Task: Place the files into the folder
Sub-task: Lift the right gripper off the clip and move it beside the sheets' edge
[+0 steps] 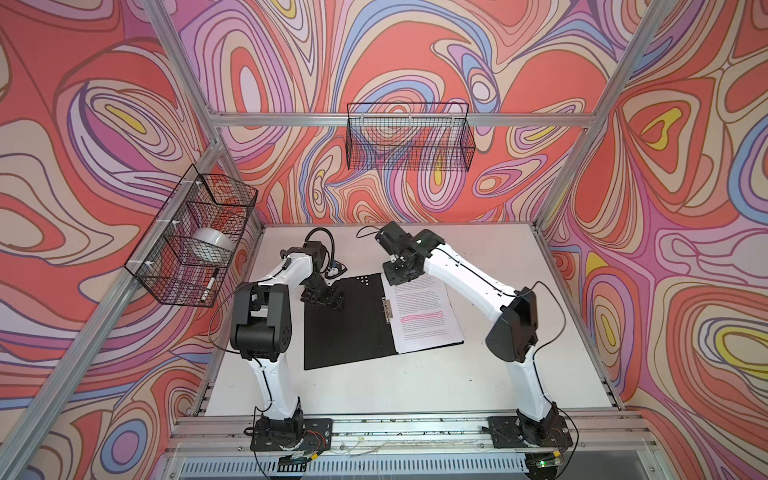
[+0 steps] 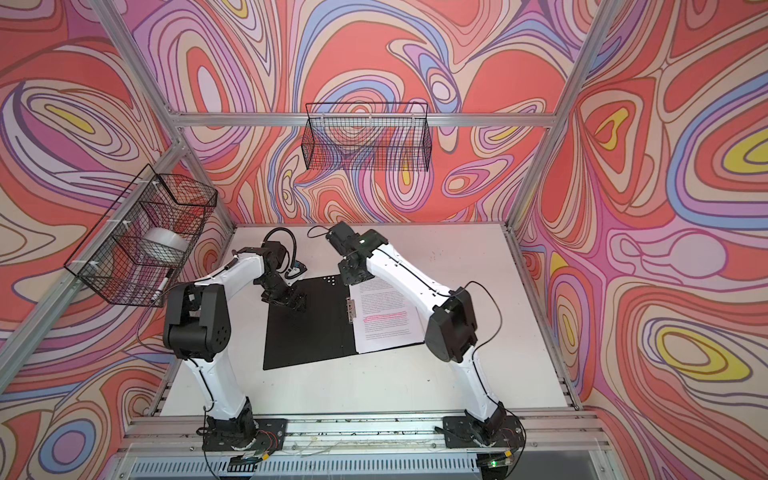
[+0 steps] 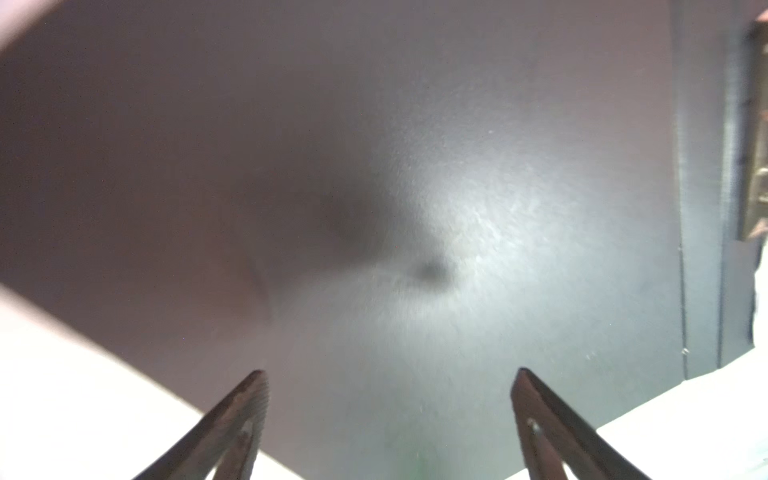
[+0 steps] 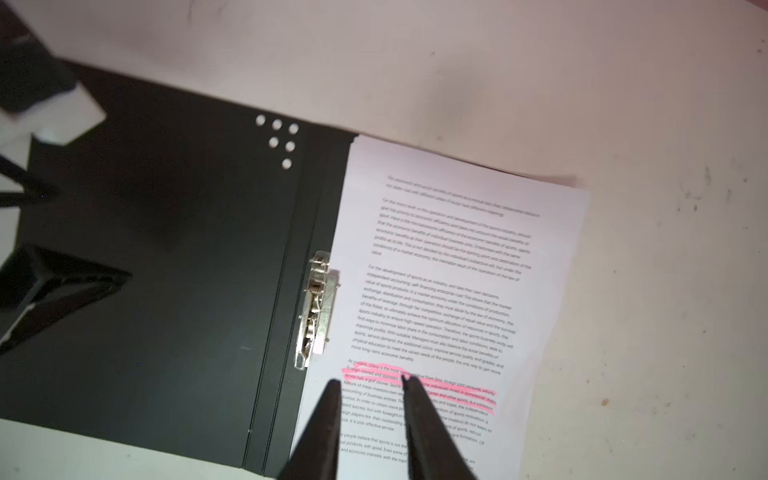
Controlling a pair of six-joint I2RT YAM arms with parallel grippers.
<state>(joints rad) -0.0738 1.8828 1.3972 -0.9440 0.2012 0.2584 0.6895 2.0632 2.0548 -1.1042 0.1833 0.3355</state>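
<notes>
We see the folder (image 1: 345, 328) lying open on the table (image 1: 498, 374), with the files (image 1: 424, 309) on its right half and their left edge at the clip (image 4: 316, 307). The left gripper (image 3: 390, 372) is spread wide over the black flap. The right gripper (image 4: 369, 380) — jaws slightly parted, holding nothing — hangs over the files. Open table lies in front and to the right.

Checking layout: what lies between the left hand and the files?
From the left hand: bare black folder cover, then the metal clip at the files' edge, seen in both top views.
</notes>
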